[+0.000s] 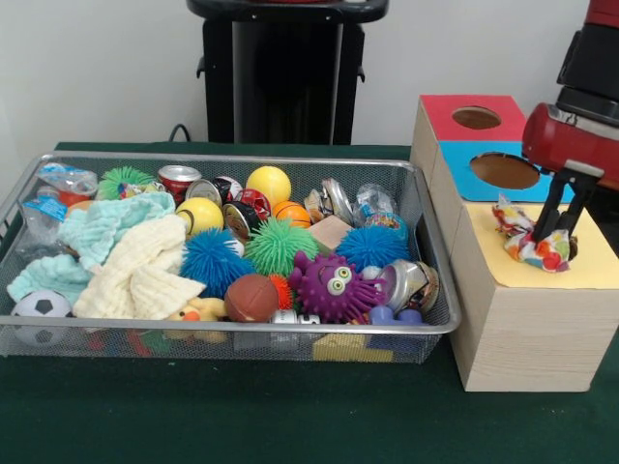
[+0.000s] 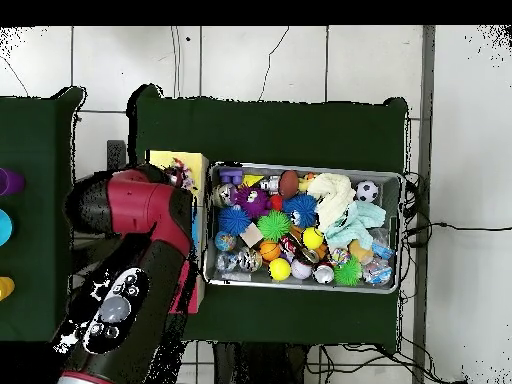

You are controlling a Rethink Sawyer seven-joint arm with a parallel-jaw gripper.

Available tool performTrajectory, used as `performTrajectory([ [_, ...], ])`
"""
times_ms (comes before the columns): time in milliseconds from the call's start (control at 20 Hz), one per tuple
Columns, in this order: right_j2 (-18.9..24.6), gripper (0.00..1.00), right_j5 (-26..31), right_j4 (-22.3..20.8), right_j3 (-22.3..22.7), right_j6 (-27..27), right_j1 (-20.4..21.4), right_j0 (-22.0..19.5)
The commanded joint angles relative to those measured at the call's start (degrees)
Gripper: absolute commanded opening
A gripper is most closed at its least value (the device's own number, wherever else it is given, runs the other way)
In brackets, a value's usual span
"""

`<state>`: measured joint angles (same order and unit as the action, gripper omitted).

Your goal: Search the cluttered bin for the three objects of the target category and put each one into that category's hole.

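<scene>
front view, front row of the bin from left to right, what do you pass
soccer ball → cream cloth → yellow duck toy → brown football → purple spiky monster with eyes → crushed silver can

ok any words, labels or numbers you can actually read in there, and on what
None can be read.
Cans in the wire bin: printed labels, too blurred to read.
Plastic packets at the bin's corner: print too small to read.
Crinkly packet at the tool on the box's yellow section: pattern only, no legible text.
</scene>
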<state>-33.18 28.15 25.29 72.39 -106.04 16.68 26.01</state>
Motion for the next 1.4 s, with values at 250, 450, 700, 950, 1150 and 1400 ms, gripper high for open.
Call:
performTrajectory([
  [250, 6.67, 0.00, 1.45, 0.40, 2.84, -12.93, -4.38, -0.28],
  [450, 7.38, 0.00, 0.24, 0.36, 3.55, -12.24, -4.28, -0.83],
  [700, 9.22, 0.00, -2.21, 0.48, 4.54, -11.41, -4.54, -1.91],
  [950, 9.67, 0.00, -4.94, 0.35, 3.70, -11.57, -6.41, -2.34],
  [1150, 10.47, 0.00, -6.55, 0.48, 3.34, -11.41, -7.19, -2.97],
  [1400, 10.88, 0.00, -8.34, 0.14, 3.32, -10.95, -7.83, -3.39],
])
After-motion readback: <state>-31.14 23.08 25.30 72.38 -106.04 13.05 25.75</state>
